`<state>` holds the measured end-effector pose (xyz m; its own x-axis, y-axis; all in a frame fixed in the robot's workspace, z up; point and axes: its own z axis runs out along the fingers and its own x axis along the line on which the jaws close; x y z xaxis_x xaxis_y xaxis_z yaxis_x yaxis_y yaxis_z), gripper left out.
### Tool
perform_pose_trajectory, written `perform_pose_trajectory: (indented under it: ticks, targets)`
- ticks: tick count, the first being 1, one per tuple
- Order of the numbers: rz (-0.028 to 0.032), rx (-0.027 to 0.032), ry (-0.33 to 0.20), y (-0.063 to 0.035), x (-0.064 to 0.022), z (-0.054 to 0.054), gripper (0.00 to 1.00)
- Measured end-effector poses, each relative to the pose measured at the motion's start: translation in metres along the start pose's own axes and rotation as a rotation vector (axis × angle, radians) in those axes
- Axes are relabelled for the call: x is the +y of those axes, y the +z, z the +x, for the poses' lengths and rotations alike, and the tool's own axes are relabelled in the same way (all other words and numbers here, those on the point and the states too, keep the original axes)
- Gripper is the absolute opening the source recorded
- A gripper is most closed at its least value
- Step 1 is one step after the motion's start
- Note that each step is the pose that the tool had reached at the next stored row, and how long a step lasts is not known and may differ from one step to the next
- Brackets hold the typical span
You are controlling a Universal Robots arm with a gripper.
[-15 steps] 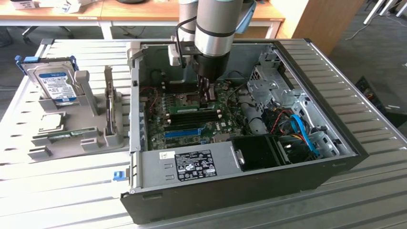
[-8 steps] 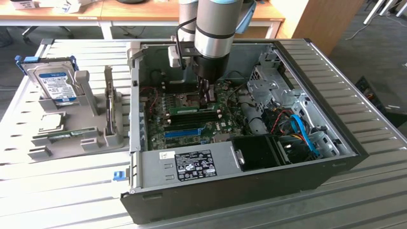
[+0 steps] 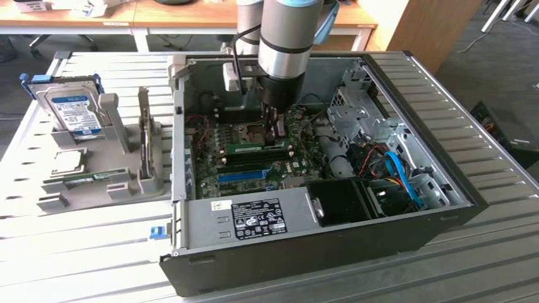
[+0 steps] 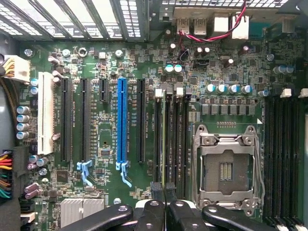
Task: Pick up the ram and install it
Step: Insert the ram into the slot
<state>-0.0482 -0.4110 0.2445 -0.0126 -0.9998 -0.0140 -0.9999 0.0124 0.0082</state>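
Black steel first: the computer case [image 3: 337,252] runs along the lower edge of the exterior view with its side off, and a dark fan shroud [image 3: 341,202] sits just behind that near wall. Further in, mid-frame, lies the green motherboard [image 3: 211,151]. And there's the ram [image 3: 251,149], a green stick standing edge-up in one of the memory slots, just left of centre. At its end toward the exterior view's right the gripper [image 3: 274,132] points straight down, jaws clenched together. In the wrist view the fingertips [image 4: 158,192] sit over that end of the stick (whether they nip the thin board or merely bear on its top edge, I can't tell).

The danger, I'd say: force at one end only could seat the ram crooked, one end down, the other proud, a latch unclosed. A slip off that narrow edge could send the tips into the neighbouring slots, or toward the open processor socket [image 4: 226,168] just beside them.

Far upper left, well apart, the hard drive [image 3: 72,110] stands in its grey holder [image 3: 118,136].
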Motion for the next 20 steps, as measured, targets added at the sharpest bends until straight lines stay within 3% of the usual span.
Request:
perform_pose_trajectory:
  ticks: [20]
  targets:
    - [0.0001, -0.0004, 0.0, 0.0056, -0.0029, 0.0011, 0.12]
